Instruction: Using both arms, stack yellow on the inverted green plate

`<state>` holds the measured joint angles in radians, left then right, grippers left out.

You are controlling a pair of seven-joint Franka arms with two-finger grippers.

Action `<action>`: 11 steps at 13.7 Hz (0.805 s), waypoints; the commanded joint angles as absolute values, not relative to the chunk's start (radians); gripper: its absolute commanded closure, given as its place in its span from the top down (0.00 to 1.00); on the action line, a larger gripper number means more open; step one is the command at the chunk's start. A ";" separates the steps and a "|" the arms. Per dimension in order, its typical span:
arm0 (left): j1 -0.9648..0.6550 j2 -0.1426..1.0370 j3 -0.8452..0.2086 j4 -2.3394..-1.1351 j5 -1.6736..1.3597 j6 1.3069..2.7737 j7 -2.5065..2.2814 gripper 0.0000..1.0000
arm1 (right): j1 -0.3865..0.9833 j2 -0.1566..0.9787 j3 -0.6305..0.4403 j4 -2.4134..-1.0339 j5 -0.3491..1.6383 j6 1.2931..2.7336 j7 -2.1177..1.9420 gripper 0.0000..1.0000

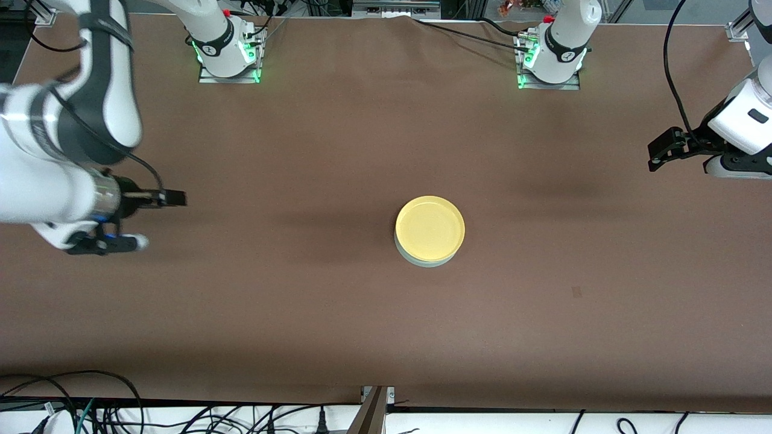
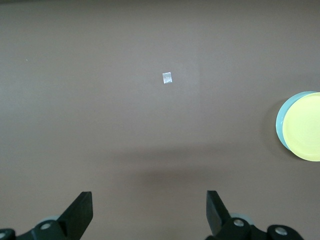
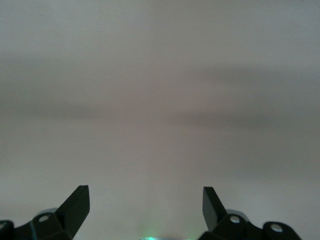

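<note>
Yellow plate (image 1: pixel 430 229) rests on the green plate (image 1: pixel 422 259) near the middle of the brown table (image 1: pixel 362 313). Only a pale crescent of green shows under the yellow rim, on the side nearer the front camera; whether the green one is inverted cannot be told from these views. In the left wrist view the pair appears at the frame's edge, yellow plate (image 2: pixel 304 127) over green plate (image 2: pixel 281 122), with a small pale square mark (image 2: pixel 167 78) on the table well apart from them.

Left gripper (image 1: pixel 663 150) hangs over the left arm's end of the table, fingers (image 2: pixel 80 212) spread wide and holding nothing. Right gripper (image 1: pixel 157 220) hangs over the right arm's end, likewise wide open and empty — its wrist view shows only bare table between the fingers (image 3: pixel 77 207).

Judged from how the plates lie, the stack looks complete and the left arm waits clear of it while the right arm, also clear, is still drawing away. Each plate appears to be light, stiff plastic with a smooth, probably slippery surface; the shallow raised rim is the natural place to take hold, pinched across its wall from the edge. A light plate on an upturned one would likely slide if nudged sideways — any correction calls for a gentle, level lift.
</note>
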<state>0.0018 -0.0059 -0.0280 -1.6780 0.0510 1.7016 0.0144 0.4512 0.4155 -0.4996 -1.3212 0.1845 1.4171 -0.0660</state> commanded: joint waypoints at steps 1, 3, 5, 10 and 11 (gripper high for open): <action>-0.002 0.005 -0.029 -1.649 0.067 1.678 0.023 1.00 | 0.373 0.266 -0.433 -1.402 0.143 1.382 -0.072 1.00; -0.002 0.005 -0.029 -1.649 0.067 1.678 0.021 1.00 | 0.248 0.203 -0.285 -1.408 0.034 1.341 -0.078 1.00; -0.002 0.005 -0.029 -1.649 0.066 1.678 0.021 1.00 | 0.174 0.123 -0.184 -1.411 -0.081 1.345 -0.072 1.00; -0.003 0.005 -0.032 -1.644 0.066 1.657 0.029 1.00 | 0.103 0.011 -0.179 -1.466 -0.049 1.347 -0.074 1.00; -0.003 0.005 -0.032 -1.634 0.066 1.651 0.025 1.00 | 0.101 -0.003 -0.179 -1.479 -0.034 1.332 -0.072 1.00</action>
